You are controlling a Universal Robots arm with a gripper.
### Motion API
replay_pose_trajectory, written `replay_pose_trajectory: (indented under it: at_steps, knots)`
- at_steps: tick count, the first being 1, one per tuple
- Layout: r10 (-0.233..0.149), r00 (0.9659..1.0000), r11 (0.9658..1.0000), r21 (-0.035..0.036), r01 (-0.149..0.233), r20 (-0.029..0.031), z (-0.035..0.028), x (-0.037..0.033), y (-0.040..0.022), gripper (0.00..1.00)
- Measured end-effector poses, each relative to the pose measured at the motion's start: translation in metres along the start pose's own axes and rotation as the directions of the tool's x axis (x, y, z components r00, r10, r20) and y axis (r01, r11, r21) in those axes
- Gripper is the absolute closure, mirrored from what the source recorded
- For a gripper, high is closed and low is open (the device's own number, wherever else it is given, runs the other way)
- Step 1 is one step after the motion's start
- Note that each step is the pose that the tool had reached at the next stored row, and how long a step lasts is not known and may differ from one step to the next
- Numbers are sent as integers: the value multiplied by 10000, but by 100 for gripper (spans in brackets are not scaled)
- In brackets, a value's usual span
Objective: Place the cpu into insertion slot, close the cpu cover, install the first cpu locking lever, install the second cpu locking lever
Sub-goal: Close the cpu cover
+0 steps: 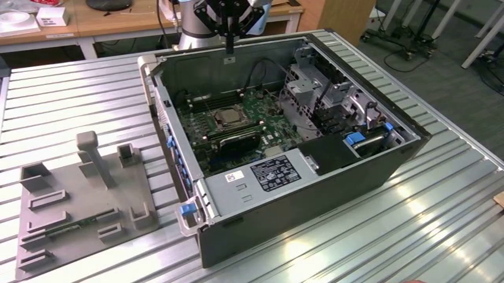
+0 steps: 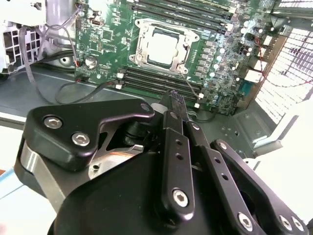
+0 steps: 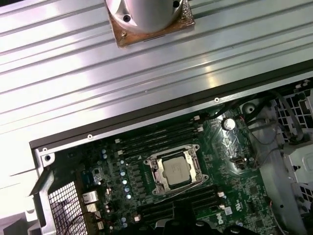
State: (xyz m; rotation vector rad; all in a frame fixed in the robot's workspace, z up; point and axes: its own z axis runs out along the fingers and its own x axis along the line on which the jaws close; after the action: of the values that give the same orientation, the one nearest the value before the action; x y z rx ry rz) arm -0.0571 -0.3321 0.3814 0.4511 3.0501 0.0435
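The cpu (image 2: 164, 46) (image 3: 176, 169) (image 1: 228, 116) lies flat in the insertion slot (image 3: 161, 188) on the green board inside the open computer case. The silvery cpu cover (image 2: 140, 49) (image 3: 154, 170) lies down around the chip, its cut-out centre showing the pale face. I cannot tell how the locking levers stand. My gripper (image 1: 229, 48) (image 2: 174, 98) hangs high above the case's back wall, well apart from the socket. Its black fingers are shut together with nothing between them.
Long black memory slots (image 2: 151, 81) flank the socket. A metal drive cage (image 1: 323, 94) and loose cables fill the case's right side in the exterior view. A grey fixture plate (image 1: 79, 200) with upright holders lies on the slatted table at the exterior view's left.
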Motion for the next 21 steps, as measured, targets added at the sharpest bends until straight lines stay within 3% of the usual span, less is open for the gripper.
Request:
replay_pose_trajectory:
  at_steps: [3, 6, 12, 21]
  knots:
    - [-64, 10000, 10000, -1, 64, -10, 0, 0, 0, 90]
    - [-527, 9986, 9986, -28, 527, -25, 7, 0, 0, 90]
    - [-1440, 9896, 9896, -78, 1440, -54, 30, 2, -1, 90]
    - [-1559, 9877, 9877, -87, 1559, -65, 33, 0, -1, 90]
